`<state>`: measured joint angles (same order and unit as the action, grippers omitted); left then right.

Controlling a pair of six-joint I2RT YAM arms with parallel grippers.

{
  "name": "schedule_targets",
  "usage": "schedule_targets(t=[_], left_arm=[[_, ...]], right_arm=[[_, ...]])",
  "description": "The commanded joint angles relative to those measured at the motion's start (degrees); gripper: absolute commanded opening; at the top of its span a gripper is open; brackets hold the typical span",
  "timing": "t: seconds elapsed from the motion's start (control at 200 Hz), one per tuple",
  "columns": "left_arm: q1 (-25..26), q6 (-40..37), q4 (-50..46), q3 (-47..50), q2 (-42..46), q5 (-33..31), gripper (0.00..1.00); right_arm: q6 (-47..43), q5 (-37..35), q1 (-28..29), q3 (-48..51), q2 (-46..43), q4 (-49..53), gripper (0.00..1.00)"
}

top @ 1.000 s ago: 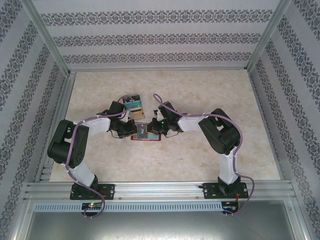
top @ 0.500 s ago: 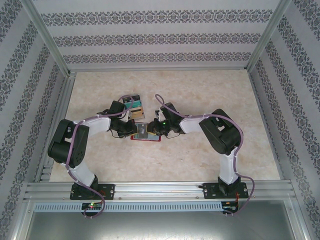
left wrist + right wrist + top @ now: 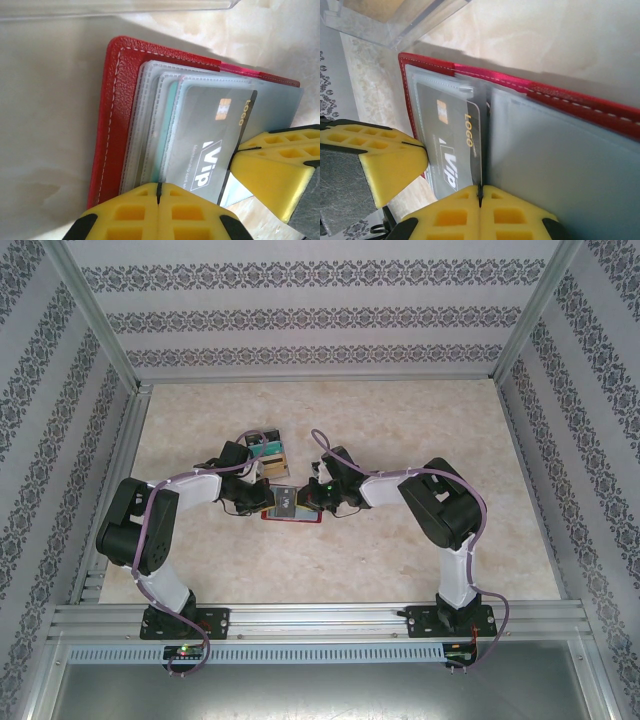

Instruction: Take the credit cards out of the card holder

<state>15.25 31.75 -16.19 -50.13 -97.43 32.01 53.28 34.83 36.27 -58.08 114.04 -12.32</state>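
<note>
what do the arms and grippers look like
The left arm and right arm have white links between bulky black joint housings, with a purple cable looped along each. A green light glows on the right wrist. The left gripper and right gripper have yellow fingers moulded with square pockets, on black mounts.

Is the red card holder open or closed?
Open: the card holder lies spread, its clear sleeves and a grey VIP card exposed.
</note>
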Motion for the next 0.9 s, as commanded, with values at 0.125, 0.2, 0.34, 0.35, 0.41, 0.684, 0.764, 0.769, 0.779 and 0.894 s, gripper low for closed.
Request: schedule_targets(t=[0.125, 0.2, 0.34, 0.35, 0.41, 0.684, 0.764, 0.769, 0.779, 0.894], left_arm=[[-1.5, -0.3, -6.8, 0.7, -2.7, -7.2, 0.00], [-1.6, -0.5, -6.8, 0.7, -2.8, -7.0, 0.00], [-1.7, -0.5, -6.8, 0.0, -2.2, -5.4, 0.00], [-1.6, -0.5, -6.8, -0.1, -2.1, -5.4, 0.00], [-1.6, -0.2, -7.2, -0.5, -0.4, -5.5, 0.03], [0.0, 1.6, -5.8, -2.5, 3.8, -2.9, 0.09], [1.1, 2.1, -4.1, -2.6, 2.5, -1.8, 0.09], [1.2, 2.2, -4.1, -2.6, 2.4, -1.8, 0.09], [1.3, 2.2, -4.0, -2.6, 2.2, -1.8, 0.09], [2.3, 2.3, -2.8, -2.7, -0.6, -1.4, 0.08]], right_arm=[[-1.0, -1.7, -2.0, 3.2, -3.4, 1.7, 0.00], [-1.2, -1.4, -2.1, 3.3, -3.5, 1.9, 0.00], [-1.2, -0.7, -1.7, 2.1, -2.5, 1.5, 0.00], [-1.2, -0.8, -1.7, 1.9, -2.5, 1.6, 0.00], [-1.3, -0.7, -1.4, 1.4, -2.1, 1.8, 0.00], [-1.4, -0.7, -1.2, 0.8, -1.6, 2.0, 0.00], [-1.4, -0.6, -1.1, 0.5, -1.4, 1.9, 0.03], [-1.4, -0.6, -1.1, 0.5, -1.4, 1.9, 0.03], [-1.4, -0.6, -1.0, 0.4, -1.4, 1.9, 0.03], [-1.4, -0.7, -1.0, 0.5, -1.5, 1.9, 0.06]])
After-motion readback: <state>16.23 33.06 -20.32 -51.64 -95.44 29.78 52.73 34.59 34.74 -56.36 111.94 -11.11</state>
